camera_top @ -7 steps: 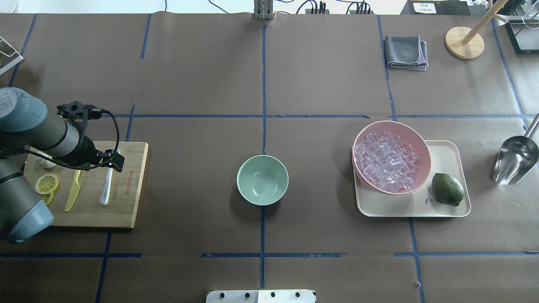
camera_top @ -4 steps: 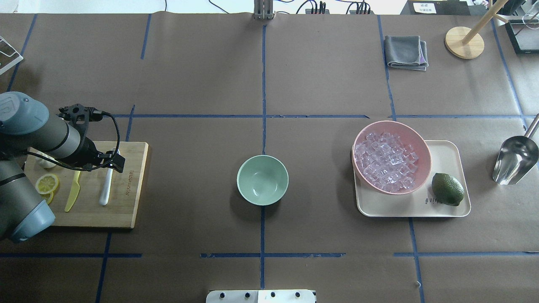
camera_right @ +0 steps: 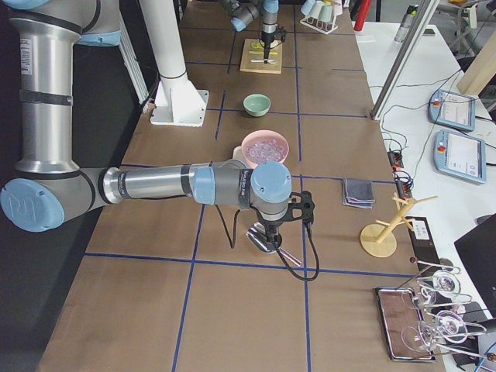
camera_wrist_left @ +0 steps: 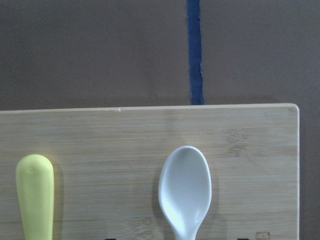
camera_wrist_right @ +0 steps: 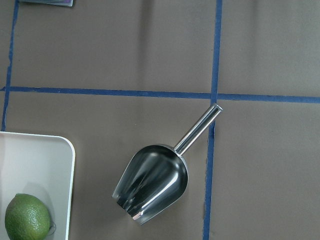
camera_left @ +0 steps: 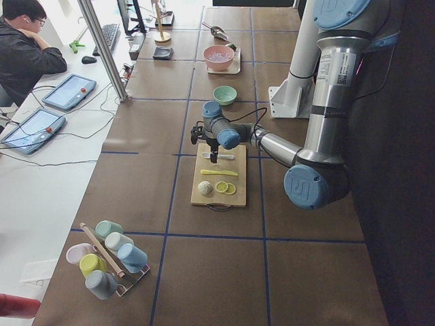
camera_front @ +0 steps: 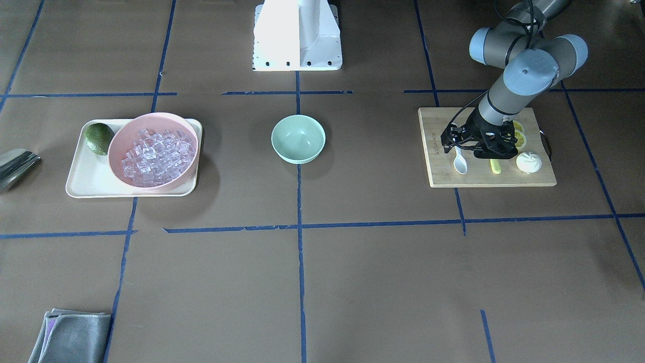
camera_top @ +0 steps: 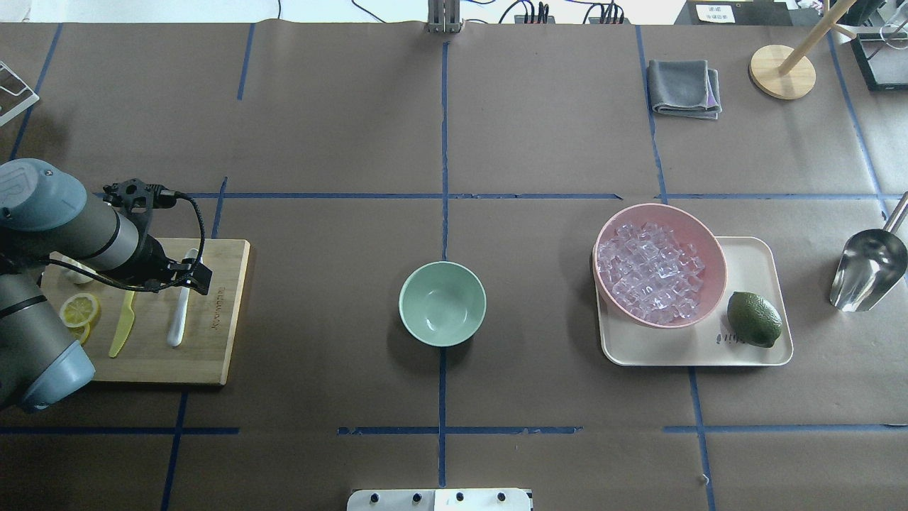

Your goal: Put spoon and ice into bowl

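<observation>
The white spoon lies on a wooden cutting board at the table's left, its scoop pointing away from the robot. My left gripper is open and hovers just over the spoon's handle, near the scoop, with a finger on each side. The empty mint-green bowl sits at the table's middle. The clear ice cubes fill a pink bowl on the right. My right gripper shows only in the exterior right view, above a metal scoop; I cannot tell whether it is open or shut.
A yellow-green knife, lemon slices and a white bun share the board. The pink bowl and a lime sit on a cream tray. A grey cloth and a wooden stand are at the far right.
My left arm has shifted slightly and brought the gripper a little lower over the spoon's handle. Nothing else has moved.
</observation>
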You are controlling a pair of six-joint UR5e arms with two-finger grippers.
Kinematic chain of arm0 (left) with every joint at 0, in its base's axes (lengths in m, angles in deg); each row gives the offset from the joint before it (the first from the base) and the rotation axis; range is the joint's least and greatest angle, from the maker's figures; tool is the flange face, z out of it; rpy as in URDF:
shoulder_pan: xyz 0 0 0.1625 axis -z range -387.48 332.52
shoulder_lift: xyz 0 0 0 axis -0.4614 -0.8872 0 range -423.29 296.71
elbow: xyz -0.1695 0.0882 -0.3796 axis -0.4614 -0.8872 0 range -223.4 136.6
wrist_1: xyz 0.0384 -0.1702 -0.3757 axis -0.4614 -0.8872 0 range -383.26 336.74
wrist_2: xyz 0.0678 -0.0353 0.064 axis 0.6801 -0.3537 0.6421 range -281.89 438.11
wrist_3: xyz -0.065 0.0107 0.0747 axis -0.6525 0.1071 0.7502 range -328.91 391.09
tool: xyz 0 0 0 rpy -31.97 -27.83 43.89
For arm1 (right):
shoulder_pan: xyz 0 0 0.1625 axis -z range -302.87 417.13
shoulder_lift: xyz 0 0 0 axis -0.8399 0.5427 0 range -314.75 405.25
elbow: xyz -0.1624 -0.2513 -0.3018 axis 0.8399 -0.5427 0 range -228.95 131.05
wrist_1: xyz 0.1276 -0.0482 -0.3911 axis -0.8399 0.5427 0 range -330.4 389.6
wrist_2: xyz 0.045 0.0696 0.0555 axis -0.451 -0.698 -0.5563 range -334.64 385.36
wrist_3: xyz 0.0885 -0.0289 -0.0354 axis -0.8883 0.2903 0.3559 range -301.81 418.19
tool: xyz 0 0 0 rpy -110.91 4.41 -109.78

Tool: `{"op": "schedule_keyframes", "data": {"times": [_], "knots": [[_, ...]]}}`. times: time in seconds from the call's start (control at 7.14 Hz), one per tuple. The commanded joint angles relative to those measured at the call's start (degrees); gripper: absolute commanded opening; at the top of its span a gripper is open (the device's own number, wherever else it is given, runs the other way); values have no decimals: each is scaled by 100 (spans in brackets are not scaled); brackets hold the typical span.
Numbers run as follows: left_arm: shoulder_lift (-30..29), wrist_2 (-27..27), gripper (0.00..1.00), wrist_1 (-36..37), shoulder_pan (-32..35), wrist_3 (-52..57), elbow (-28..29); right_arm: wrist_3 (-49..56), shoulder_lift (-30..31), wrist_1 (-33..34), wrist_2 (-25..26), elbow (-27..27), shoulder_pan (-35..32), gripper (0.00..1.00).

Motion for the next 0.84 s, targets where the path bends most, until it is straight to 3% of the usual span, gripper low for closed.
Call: {"op": "schedule_keyframes", "data": {"times": [0.0,0.7], "knots": [[-1,1,66,1,-17,5,0,0,7,4,5,-1,0,100],[60,10,8,27,-9,-4,-87,-9,-2,4,-3,-19,0,100]]}}
